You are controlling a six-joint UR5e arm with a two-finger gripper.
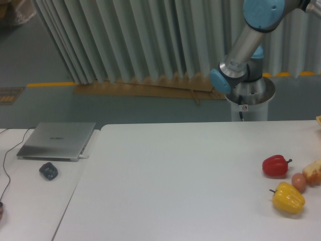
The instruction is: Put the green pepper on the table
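Large white table point(170, 181) filling the lower frame, rounded corner at upper left, top smooth and plain. Pleated pale curtain point(140, 40) across the back wall, with a strip of brown cardboard point(145, 89) along its foot on the grey-green floor. Robot arm point(248, 45) rising from a round white pedestal point(249, 103) behind the far edge of the table, blue-capped joints, upper links running out of frame at top right. Gripper outside the view; spread or pressed together, cannot tell. Narrower white table point(30, 201) adjoining on the left, bearing a closed silver laptop point(56, 141) near its far edge. Thin dark cable point(6, 165) trailing along that table's left side. Yellow pepper point(288, 197) near the right edge of the large table, stem pointing left. Red pepper point(275, 165) just behind it, stem pointing right. Pale tan item point(313, 170) cut off by the right edge, possibly bread, too little shown to be sure. Small dark rounded object point(48, 171) on the narrow table, just in front of the laptop. Small brownish egg-shaped object point(299, 182) between the two peppers, close against the tan item. Green pepper not found anywhere in view.
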